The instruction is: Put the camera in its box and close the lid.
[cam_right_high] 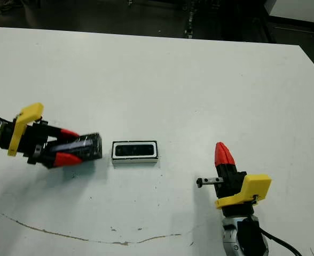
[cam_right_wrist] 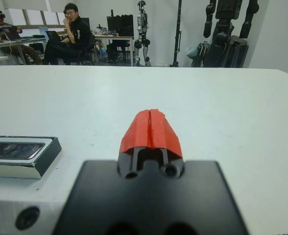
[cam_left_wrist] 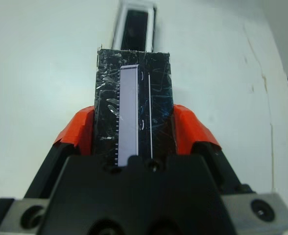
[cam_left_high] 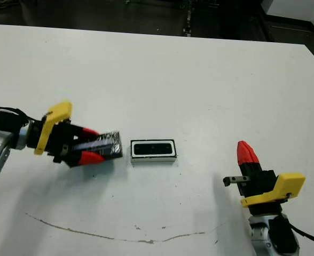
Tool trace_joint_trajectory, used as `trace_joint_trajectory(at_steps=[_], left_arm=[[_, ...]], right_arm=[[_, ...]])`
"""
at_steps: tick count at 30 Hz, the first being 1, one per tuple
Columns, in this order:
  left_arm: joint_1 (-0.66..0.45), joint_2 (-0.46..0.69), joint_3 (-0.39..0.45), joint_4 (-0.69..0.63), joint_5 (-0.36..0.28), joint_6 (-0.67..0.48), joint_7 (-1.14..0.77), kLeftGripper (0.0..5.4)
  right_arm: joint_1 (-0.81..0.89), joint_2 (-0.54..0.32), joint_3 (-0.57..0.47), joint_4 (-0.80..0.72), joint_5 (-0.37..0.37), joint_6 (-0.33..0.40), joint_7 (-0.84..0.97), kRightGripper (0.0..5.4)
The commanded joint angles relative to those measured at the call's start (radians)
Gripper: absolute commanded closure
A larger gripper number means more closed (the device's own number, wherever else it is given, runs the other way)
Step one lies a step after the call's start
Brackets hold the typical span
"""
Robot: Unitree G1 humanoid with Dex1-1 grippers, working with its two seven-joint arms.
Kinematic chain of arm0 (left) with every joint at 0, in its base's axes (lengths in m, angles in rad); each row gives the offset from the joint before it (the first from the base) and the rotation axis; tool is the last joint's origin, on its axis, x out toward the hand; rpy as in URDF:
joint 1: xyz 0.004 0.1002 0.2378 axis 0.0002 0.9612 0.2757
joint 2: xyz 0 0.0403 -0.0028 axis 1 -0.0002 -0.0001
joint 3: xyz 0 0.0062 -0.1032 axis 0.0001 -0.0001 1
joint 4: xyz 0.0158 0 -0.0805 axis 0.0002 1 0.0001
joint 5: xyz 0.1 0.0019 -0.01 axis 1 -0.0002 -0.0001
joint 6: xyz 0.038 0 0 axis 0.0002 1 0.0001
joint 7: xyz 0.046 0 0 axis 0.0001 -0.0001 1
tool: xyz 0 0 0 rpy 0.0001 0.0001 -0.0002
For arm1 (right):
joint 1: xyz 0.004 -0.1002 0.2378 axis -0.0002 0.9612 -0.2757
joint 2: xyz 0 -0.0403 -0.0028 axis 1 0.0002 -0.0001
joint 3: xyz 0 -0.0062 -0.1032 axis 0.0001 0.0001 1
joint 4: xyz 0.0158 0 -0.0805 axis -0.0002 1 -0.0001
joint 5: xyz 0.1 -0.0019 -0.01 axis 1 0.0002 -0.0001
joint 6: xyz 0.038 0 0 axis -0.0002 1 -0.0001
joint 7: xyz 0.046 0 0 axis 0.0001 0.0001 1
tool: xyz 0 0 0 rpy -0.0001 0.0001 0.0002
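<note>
Nearest to my eyes, my right pincer (cam_left_high: 246,152) stood on the near right of the table (cam_left_high: 199,80), its red tips pressed together, clenched on nothing, well clear of the work. Over on my left, my left pincer (cam_left_high: 87,150) was clamped on the lid (cam_left_high: 104,146), the black crinkled slab gripped flat between both red fingers (cam_left_wrist: 77,128), its free end poking out toward the box (cam_left_high: 154,151). The box sat just beside that free end, a sliver of table between them, and I could see the camera (cam_left_high: 152,149) already lying dark inside the white rim. So the camera part looked done, as I judged it; closing was the step in hand.

To do it well, I reckoned the lid had to travel on toward my right side, stay level, and line its long edges with the box's rim before going down, or a corner would catch and shove the light box along. Room was generous: bare table all round the box, the far edge well off, and my right pincer parked well apart.
</note>
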Motion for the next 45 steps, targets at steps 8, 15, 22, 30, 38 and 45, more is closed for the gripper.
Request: trace_joint_trajectory(at_steps=[8, 15, 22, 30, 38, 45], left_arm=[[-0.061, -0.149, -0.064, 0.13, 0.032, -0.095, -0.007, 2.25], [-0.07, -0.245, -0.094, 0.203, 0.05, -0.124, 0.009, 2.25], [-0.049, -0.278, -0.102, 0.215, 0.072, -0.151, 0.035, 2.25], [-0.047, -0.29, -0.1, 0.23, 0.065, -0.144, 0.038, 2.25], [-0.054, -0.302, -0.101, 0.24, 0.077, -0.182, 0.049, 2.25], [-0.066, -0.295, -0.078, 0.229, 0.077, -0.175, 0.071, 2.27]], right_arm=[[-0.014, -0.007, -0.002, 0.022, -0.003, -0.006, 0.003, 5.4], [-0.016, -0.009, -0.005, 0.022, -0.005, -0.009, 0.002, 5.4], [-0.015, -0.01, -0.005, 0.016, 0.0, -0.003, 0.003, 5.4], [-0.013, -0.009, -0.004, 0.012, -0.003, 0.006, -0.002, 5.4], [-0.014, -0.01, -0.004, 0.014, 0.007, 0.005, 0.003, 5.4], [-0.015, -0.012, -0.007, 0.028, 0.001, -0.01, 0.006, 5.4]])
